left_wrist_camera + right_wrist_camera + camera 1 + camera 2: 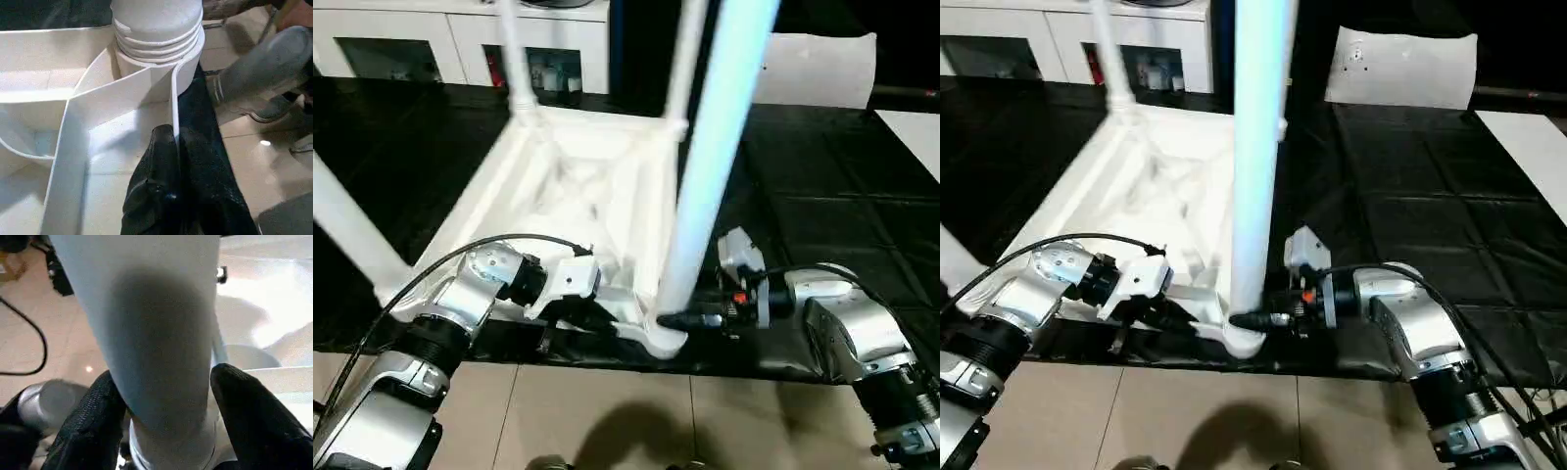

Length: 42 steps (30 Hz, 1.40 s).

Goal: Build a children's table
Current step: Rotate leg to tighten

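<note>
We see the tabletop [578, 186] lying underside-up on the black bench. The left gripper [168, 147] pinches its near rim wall. The right gripper [166, 396] straddles the near leg [1258, 147] just above its corner socket, fingers [100, 416] flanking it.

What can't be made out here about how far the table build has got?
- Near leg: top cut off by the head views' edge.
- Its seating in the corner socket: right claw fingers crowd the joint.
- Tabletop top face: turned down against the bench.
</note>
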Motion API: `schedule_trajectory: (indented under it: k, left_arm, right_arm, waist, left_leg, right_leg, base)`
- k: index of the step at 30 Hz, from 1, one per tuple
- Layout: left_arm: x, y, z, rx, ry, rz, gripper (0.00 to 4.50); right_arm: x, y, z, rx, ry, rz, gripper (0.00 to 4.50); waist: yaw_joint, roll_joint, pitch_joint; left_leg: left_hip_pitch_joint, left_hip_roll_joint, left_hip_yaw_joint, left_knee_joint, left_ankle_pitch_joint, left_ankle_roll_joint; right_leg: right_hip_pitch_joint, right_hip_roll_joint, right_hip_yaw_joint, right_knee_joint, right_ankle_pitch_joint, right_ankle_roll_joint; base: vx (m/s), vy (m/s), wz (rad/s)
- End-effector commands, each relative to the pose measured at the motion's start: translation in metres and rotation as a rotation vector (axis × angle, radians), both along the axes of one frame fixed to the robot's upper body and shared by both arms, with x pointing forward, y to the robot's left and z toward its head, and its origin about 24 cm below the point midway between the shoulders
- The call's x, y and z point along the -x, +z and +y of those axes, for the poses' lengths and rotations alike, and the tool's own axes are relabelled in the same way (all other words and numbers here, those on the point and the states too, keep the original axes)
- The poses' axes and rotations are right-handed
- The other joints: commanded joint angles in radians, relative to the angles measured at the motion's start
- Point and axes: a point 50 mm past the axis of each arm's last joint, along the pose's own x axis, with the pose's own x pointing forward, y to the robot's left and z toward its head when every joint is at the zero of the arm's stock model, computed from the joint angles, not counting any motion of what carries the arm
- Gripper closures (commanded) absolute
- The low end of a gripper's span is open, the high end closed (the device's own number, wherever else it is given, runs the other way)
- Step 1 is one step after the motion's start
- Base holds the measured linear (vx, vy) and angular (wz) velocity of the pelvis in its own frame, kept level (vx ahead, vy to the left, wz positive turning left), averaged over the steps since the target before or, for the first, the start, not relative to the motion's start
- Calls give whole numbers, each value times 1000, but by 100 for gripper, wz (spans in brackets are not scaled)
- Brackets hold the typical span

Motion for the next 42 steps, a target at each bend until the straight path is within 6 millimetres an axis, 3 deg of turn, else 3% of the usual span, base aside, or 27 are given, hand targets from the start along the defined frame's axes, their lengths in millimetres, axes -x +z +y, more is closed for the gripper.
schedule_trajectory:
  k: [1, 7, 10, 12, 16, 18, 20, 21, 22, 24, 26, 27, 31, 34, 35, 36, 38, 39, 41, 42]
  left_arm:
    - [4, 2, -10, -46, -110, -16, 450]
    - [3, 2, -8, -53, -113, -16, 450]
    - [2, 1, -8, -51, -96, -18, 450]
    - [1, 0, -8, -30, -59, -11, 450]
    - [-1, -2, -10, 2, 13, -9, 450]
    - [-4, -2, -12, 22, 71, -13, 450]
    - [-6, -1, -14, 33, 111, -25, 450]
    - [-10, -1, -17, 44, 156, -35, 450]
    - [-12, 0, -20, 53, 193, -39, 450]
    - [-22, 1, -28, 88, 339, -28, 450]
    - [-23, 2, -30, 98, 360, -24, 450]
    - [-25, 2, -33, 102, 387, -28, 450]
    - [-36, 6, -51, 135, 542, -25, 450]
    - [-41, 8, -56, 147, 624, -35, 450]
    - [-43, 10, -59, 156, 663, -44, 450]
    - [-45, 11, -61, 161, 688, -50, 450]
    - [-45, 12, -65, 172, 691, -43, 450]
    - [-44, 13, -66, 177, 689, -41, 450]
    - [-43, 13, -66, 170, 674, -48, 450]
    - [-42, 12, -64, 164, 657, -56, 450]
  right_arm:
    - [-1, 4, -1, 18, 41, -14, 198]
    - [0, 4, -2, 33, 92, 5, 245]
    - [1, 3, -1, 30, 100, 12, 251]
    - [3, 2, 1, 14, 100, 24, 253]
    - [6, 1, 6, -40, 52, 60, 254]
    - [8, -1, 10, -64, 15, 80, 254]
    - [8, -3, 14, -71, -18, 80, 254]
    - [8, -6, 18, -67, -66, 73, 254]
    - [7, -9, 22, -55, -111, 64, 254]
    - [-1, -22, 32, 29, -304, 52, 254]
    - [-3, -23, 34, 41, -345, 56, 254]
    - [-5, -25, 38, 37, -392, 64, 256]
    - [-18, -27, 61, 27, -645, 133, 256]
    - [-24, -27, 72, 15, -745, 166, 257]
    - [-27, -27, 77, 32, -779, 161, 257]
    - [-29, -27, 81, 45, -798, 154, 257]
    - [-34, -24, 84, 25, -829, 137, 257]
    - [-36, -21, 85, 4, -851, 134, 201]
    - [-37, -15, 86, -56, -849, 134, 184]
    - [-36, -12, 85, -73, -831, 120, 174]
  waist:
    - [-4, -8, -71]
    - [-2, -6, -74]
    - [-1, -8, -75]
    - [0, -2, -75]
    - [4, -5, -74]
    - [5, 1, -72]
    - [2, 0, -69]
    - [-1, 2, -63]
    - [-1, 2, -62]
    - [-13, 5, -56]
    - [-25, -2, -54]
    - [-38, 4, -56]
    - [-68, 9, -57]
    - [-71, 16, -58]
    - [-73, 19, -60]
    - [-77, 16, -61]
    - [-78, 17, -63]
    - [-78, 17, -64]
    - [-76, 17, -68]
    - [-74, 23, -70]
  left_leg:
    - [-5, 47, 0, -65, -33, 74]
    - [-4, 49, 6, -62, -8, 72]
    - [-5, 48, 6, -61, 2, 81]
    - [-4, 48, 6, -61, -9, 76]
    - [-3, 48, 6, -61, -17, 68]
    - [-2, 49, 5, -64, -43, 55]
    - [-2, 48, 6, -66, -60, 44]
    - [2, 45, 6, -71, -111, 24]
    - [4, 44, 4, -71, -124, 17]
    - [5, 37, -1, -78, -161, -17]
    - [-1, 31, -4, -80, -177, -20]
    - [-4, 30, -7, -81, -176, -18]
    - [-1, 24, -11, -80, -209, -21]
    - [1, 28, -13, -81, -213, -11]
    - [2, 29, -11, -81, -212, -12]
    - [-3, 30, -12, -84, -202, -17]
    - [0, 29, -10, -80, -192, -12]
    - [-3, 30, -8, -80, -182, -6]
    - [-4, 31, -7, -78, -159, 2]
    - [-5, 30, -6, -77, -133, 7]
  right_leg:
    - [65, -82, 48, -52, -51, -252]
    - [62, -80, 47, -47, -31, -247]
    - [63, -79, 46, -44, -4, -252]
    - [63, -79, 46, -47, -18, -252]
    - [63, -79, 46, -49, -36, -247]
    - [62, -80, 46, -56, -72, -241]
    - [62, -78, 46, -60, -104, -231]
    - [59, -78, 47, -74, -207, -204]
    - [58, -80, 47, -78, -243, -194]
    - [54, -79, 44, -92, -392, -140]
    - [59, -78, 40, -102, -472, -104]
    - [58, -77, 38, -110, -508, -73]
    - [49, -71, 30, -117, -531, -70]
    - [48, -73, 30, -118, -492, -81]
    - [46, -72, 32, -114, -451, -99]
    - [51, -71, 32, -107, -409, -116]
    - [51, -72, 35, -104, -367, -134]
    - [53, -71, 37, -102, -339, -142]
    - [56, -72, 40, -96, -281, -160]
    - [59, -72, 40, -91, -226, -175]
  base:
    - [0, 0, 0]
    - [0, 0, 0]
    - [0, 0, 0]
    - [0, 0, 0]
    - [0, 0, 0]
    - [0, 0, 0]
    - [0, 0, 0]
    - [0, 0, 0]
    - [0, 0, 0]
    - [-26, -6, -1]
    - [-55, -7, -5]
    - [0, 0, 0]
    - [0, 0, 0]
    - [0, 0, 0]
    - [0, 0, 0]
    - [0, 0, 0]
    - [0, 0, 0]
    - [0, 0, 0]
    - [0, 0, 0]
    - [0, 0, 0]
